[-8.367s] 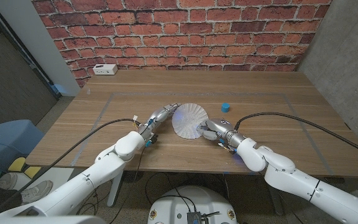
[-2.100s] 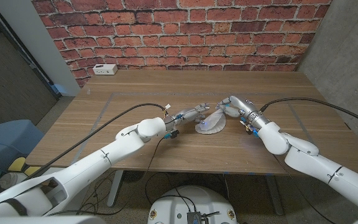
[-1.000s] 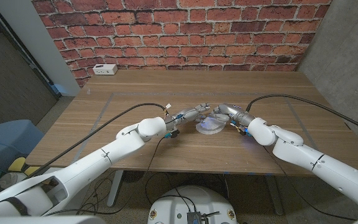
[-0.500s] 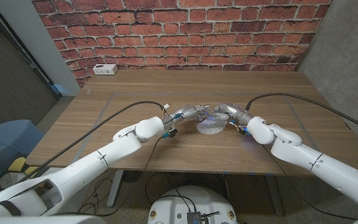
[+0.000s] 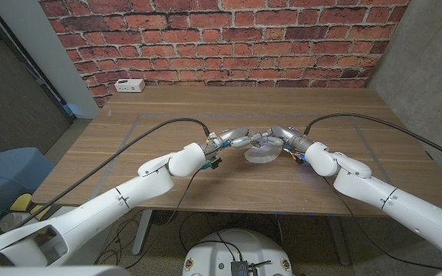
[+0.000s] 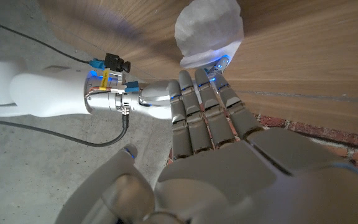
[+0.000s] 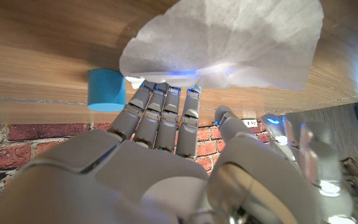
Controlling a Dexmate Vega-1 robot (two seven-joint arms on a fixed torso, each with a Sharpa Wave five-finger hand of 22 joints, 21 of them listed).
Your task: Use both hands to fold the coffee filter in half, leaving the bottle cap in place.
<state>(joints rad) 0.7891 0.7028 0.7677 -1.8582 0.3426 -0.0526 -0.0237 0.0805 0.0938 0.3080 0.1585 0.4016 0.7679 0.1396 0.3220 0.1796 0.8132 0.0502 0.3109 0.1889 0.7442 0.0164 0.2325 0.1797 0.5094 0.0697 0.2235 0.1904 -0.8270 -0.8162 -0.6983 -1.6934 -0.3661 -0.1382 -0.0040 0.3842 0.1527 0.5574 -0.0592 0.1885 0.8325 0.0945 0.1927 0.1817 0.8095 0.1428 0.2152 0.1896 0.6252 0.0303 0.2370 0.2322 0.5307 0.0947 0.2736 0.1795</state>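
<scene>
- White coffee filter (image 5: 261, 153), folded over, near the middle of the wooden counter (image 5: 129, 153).
- Left hand (image 5: 239, 138) and right hand (image 5: 278, 136) touching the filter's far edge; actual grip hard to make out.
- Blue bottle cap (image 7: 106, 89) just beside the filter.

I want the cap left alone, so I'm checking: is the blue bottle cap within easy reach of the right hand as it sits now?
Probably yes. The bottle cap stands just beside the right hand's fingertips, which touch the coffee filter's edge, with nothing between them.
</scene>
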